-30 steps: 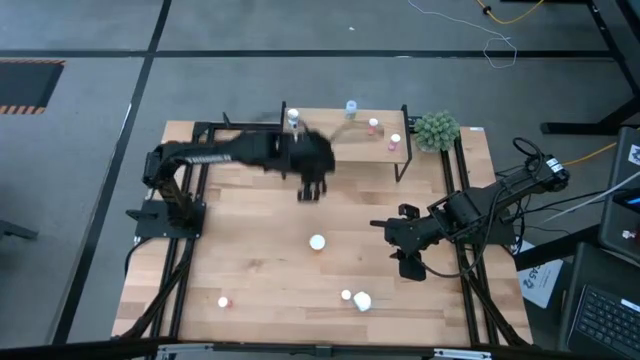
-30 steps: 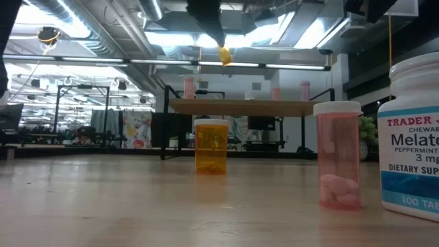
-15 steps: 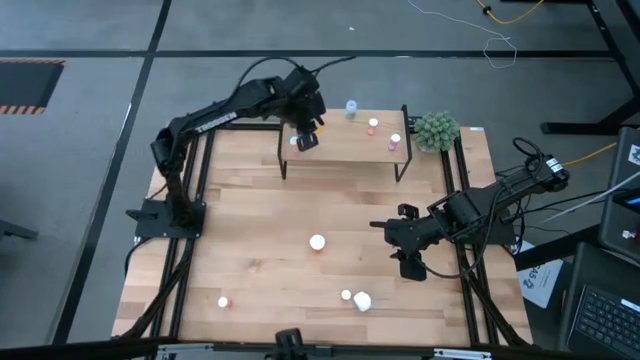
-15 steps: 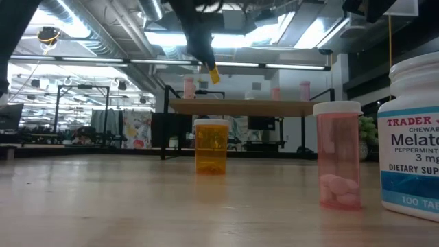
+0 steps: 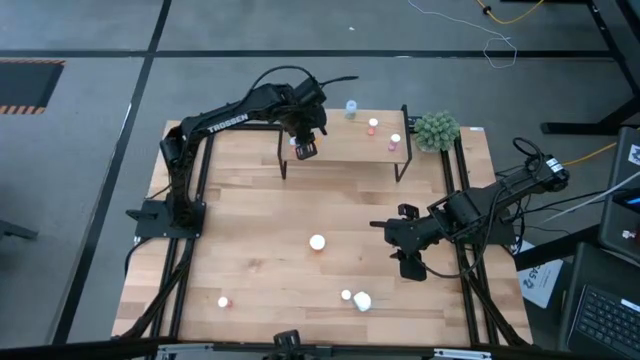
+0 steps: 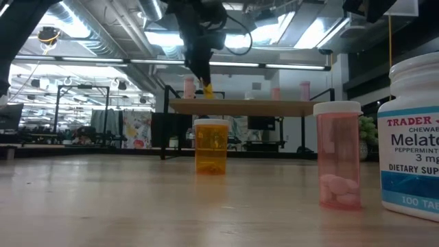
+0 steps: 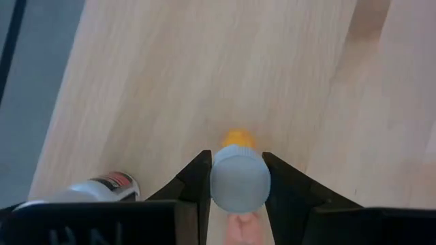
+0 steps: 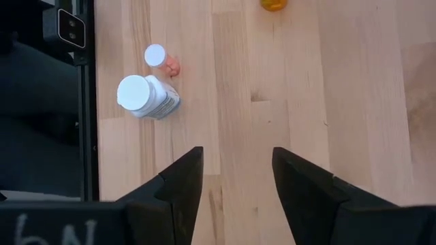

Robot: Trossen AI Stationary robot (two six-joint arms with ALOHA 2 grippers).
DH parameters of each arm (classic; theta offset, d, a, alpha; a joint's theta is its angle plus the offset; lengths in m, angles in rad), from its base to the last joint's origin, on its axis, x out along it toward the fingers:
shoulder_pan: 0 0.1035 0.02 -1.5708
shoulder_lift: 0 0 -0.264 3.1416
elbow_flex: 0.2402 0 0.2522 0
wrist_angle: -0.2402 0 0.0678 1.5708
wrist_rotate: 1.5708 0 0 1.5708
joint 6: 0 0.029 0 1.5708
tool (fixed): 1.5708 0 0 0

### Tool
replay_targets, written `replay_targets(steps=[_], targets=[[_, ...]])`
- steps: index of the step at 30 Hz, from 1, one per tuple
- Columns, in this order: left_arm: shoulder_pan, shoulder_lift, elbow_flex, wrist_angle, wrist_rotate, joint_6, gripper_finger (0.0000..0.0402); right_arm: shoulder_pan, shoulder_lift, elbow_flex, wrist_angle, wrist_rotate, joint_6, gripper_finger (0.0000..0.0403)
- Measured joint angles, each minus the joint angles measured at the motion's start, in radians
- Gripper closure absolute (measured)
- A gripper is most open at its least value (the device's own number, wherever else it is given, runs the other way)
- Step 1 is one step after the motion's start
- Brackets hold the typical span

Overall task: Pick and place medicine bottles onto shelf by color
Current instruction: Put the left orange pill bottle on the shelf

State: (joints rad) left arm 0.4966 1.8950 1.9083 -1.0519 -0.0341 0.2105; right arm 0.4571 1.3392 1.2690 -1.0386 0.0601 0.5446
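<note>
At the near left corner of the table (image 5: 240,230) I see one small pink bottle (image 5: 223,301) standing alone, well apart from everything else; moving right, the left arm reaches across to the far edge, and the left gripper (image 5: 304,148) sits over the left end of the shelf (image 5: 345,148); in its wrist view both fingers (image 7: 194,180) are pressed against the white cap of a small orange bottle (image 7: 237,178), so it is pinching that bottle; in the low view the orange bottle hangs from the gripper right at the shelf top, and I cannot tell whether it is touching the board; a white bottle with a red label (image 7: 102,189) stands just beside it on the shelf; farther right along the shelf I count a bluish bottle (image 5: 351,107) at the back edge, then two pink ones (image 5: 373,125) and (image 5: 395,141); mid-table, an orange bottle (image 5: 317,242) stands upright on its own; near the front edge a slim pink bottle (image 5: 346,296) stands just beside the large white bottle (image 5: 362,301); right of centre, the right gripper (image 5: 405,262) hangs over bare table with its fingers spread and nothing between them; beyond the shelf's right end sits a small green plant (image 5: 436,129).
</note>
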Motion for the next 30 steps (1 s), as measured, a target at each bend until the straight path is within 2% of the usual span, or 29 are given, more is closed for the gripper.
replay_targets(steps=[6,21,30], targets=[[-0.006,0.000,0.000,-0.053,0.000,-0.001,0.0308,0.000,0.000,0.000,0.000,0.000,0.002,0.0224],[-0.050,0.000,0.000,-0.062,-0.002,0.025,0.0305,0.000,0.000,0.000,0.000,0.000,0.005,0.0224],[-0.059,0.000,0.000,-0.057,-0.035,0.036,0.0265,0.000,0.000,0.000,0.000,0.000,0.005,0.0224]])
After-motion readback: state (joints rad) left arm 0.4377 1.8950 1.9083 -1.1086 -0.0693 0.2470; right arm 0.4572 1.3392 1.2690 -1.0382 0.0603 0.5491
